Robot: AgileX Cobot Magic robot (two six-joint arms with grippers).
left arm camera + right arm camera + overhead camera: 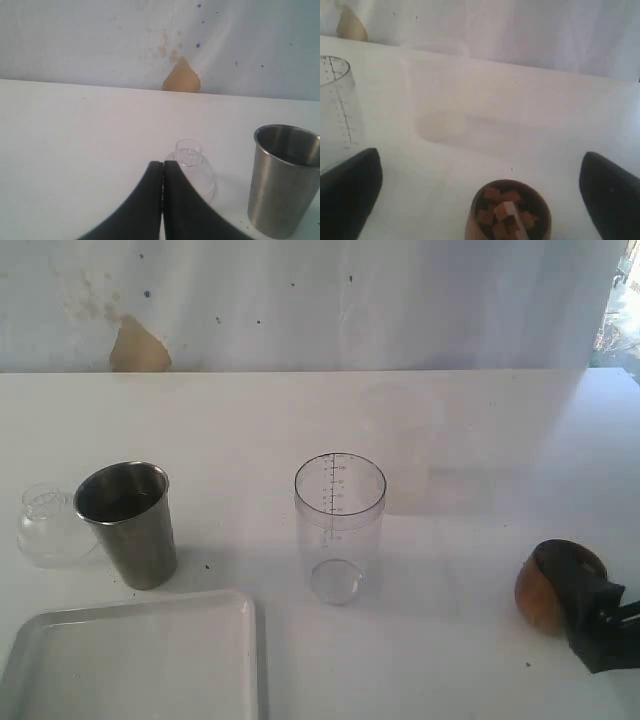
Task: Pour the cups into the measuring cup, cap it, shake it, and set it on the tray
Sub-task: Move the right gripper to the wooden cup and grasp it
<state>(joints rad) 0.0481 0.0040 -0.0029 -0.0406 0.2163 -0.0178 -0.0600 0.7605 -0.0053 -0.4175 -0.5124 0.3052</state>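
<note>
The clear measuring cup (339, 525) with black marks stands upright mid-table, also seen in the right wrist view as the measuring cup (335, 100). The steel tumbler (128, 525) stands to its left, with the clear dome cap (48, 525) beside it. A white tray (140, 660) lies at the front left. The wooden cup (545, 585) sits at the right and holds small brown and pale cubes. My right gripper (480, 165) is open, its fingers wide apart on either side of the wooden cup (509, 212). My left gripper (162, 167) is shut and empty, well back from the cap (195, 167) and the tumbler (282, 180).
A frosted, unmarked plastic cup (405, 440) stands behind the measuring cup, faint against the white table. A white backdrop with a tan patch (138, 348) closes the far edge. The left arm is outside the exterior view.
</note>
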